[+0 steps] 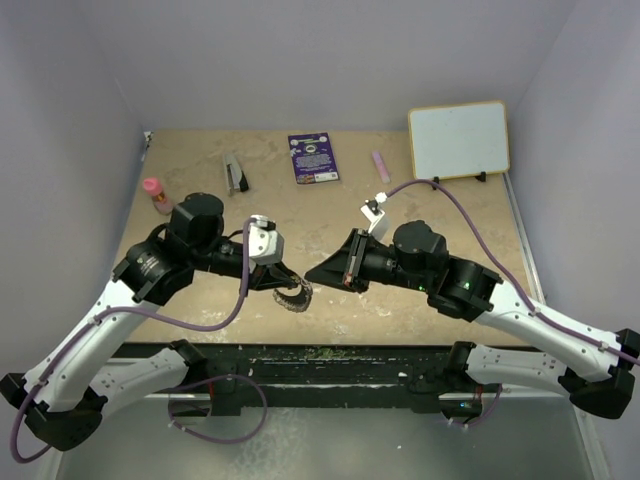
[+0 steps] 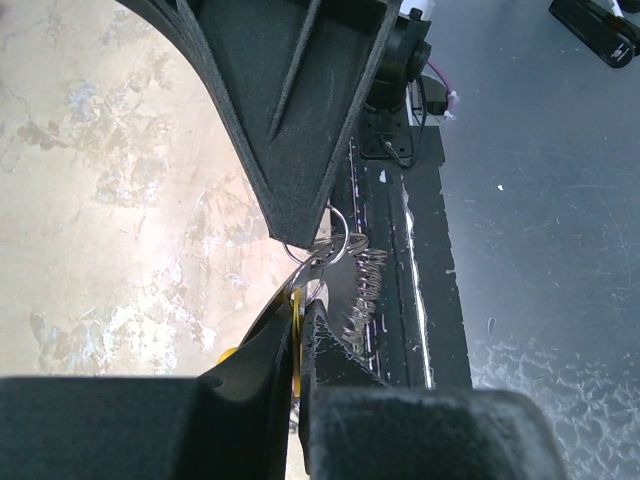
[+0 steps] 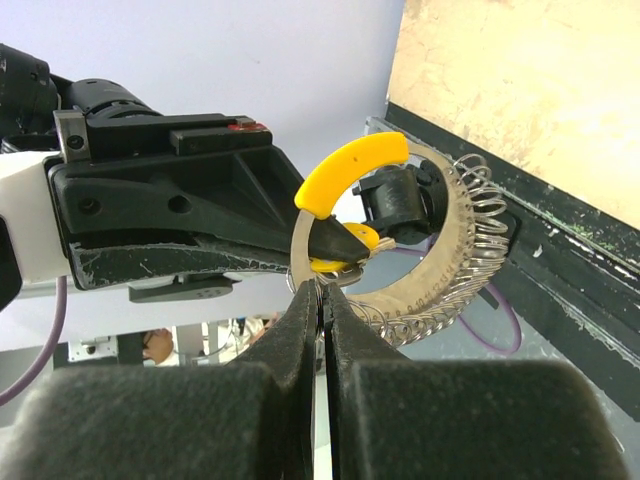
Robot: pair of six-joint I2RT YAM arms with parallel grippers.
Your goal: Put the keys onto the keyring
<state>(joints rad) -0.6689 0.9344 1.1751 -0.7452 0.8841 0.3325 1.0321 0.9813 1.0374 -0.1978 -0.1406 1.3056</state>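
Note:
Both grippers meet above the table's near middle. My left gripper is shut on a key's yellow head; in the right wrist view that key sits pinched at the left fingertip. The keyring is a curved silvery band with a yellow section and several small wire loops hanging from it. My right gripper is shut on a thin wire ring at the band's end, right beside the key. The key's blade is hidden behind the fingers.
At the back of the table lie a grey-and-black oblong tool, a purple card, a small pink piece and a whiteboard. A pink-capped item stands at the left. The black front rail runs just below the grippers.

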